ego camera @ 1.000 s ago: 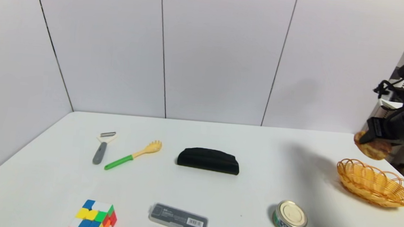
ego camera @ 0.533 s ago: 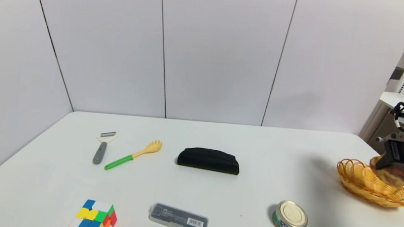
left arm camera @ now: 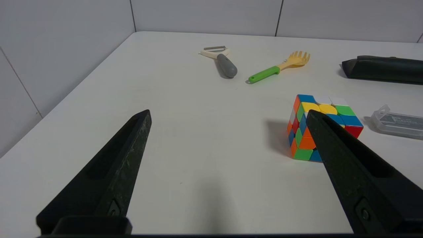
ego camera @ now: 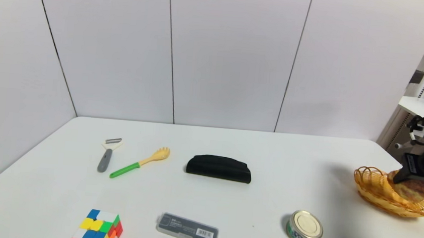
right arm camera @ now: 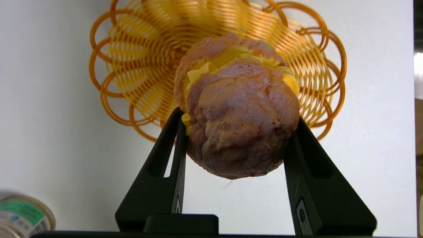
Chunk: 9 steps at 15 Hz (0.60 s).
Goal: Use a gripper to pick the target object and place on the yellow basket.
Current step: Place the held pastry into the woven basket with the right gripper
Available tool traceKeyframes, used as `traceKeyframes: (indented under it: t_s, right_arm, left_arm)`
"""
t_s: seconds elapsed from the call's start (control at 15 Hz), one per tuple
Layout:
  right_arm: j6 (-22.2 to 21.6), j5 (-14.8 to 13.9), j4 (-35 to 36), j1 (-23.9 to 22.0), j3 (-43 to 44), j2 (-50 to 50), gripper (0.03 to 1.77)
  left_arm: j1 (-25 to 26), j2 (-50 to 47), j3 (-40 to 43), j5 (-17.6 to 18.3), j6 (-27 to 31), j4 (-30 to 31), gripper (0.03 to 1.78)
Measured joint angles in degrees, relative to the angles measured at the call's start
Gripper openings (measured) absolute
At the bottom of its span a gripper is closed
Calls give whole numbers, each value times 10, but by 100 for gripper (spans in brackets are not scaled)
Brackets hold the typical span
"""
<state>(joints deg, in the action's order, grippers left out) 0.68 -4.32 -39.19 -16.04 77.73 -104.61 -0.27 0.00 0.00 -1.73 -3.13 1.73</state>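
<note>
The golden-brown bun [ego camera: 411,190] with its cracked pinkish top sits low inside the yellow basket [ego camera: 366,181] at the table's right edge. My right gripper [ego camera: 404,178] reaches in from the right and is shut on the bun. In the right wrist view both black fingers press the bun [right arm camera: 241,119] at its sides, with the gripper [right arm camera: 237,117] over the basket's [right arm camera: 138,66] woven floor. Whether the bun rests on the weave I cannot tell. My left gripper [left arm camera: 228,114] hangs open and empty over the near left of the table, out of the head view.
A tin can [ego camera: 304,229] stands in front of the basket, to its left. A black case [ego camera: 218,168] lies mid-table, with a peeler [ego camera: 107,154] and a green-handled spoon [ego camera: 140,162] at the left. A colour cube [ego camera: 98,227] and a clear box [ego camera: 187,230] lie near the front edge.
My right gripper carried the bun from above the basket's far rim rightward and down into the basket, sinking a little more in the last half second. Nothing else moved.
</note>
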Motion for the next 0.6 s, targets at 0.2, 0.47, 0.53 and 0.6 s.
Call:
traceKeyframes:
  t_s: [0.2, 0.47, 0.53, 0.6]
  right_arm:
    - [3, 0, 3, -8, -1, -7, 109]
    - [5, 0, 4, -11, -2, -7, 135]
    - [5, 1, 4, -11, -6, -6, 139]
    - [5, 1, 4, -10, -10, -4, 142]
  left_arm:
    - [0, 0, 0, 0, 0, 0, 169]
    - [0, 0, 0, 0, 0, 0, 169]
    - [0, 0, 0, 0, 0, 0, 169]
    - [0, 0, 0, 0, 0, 0, 169]
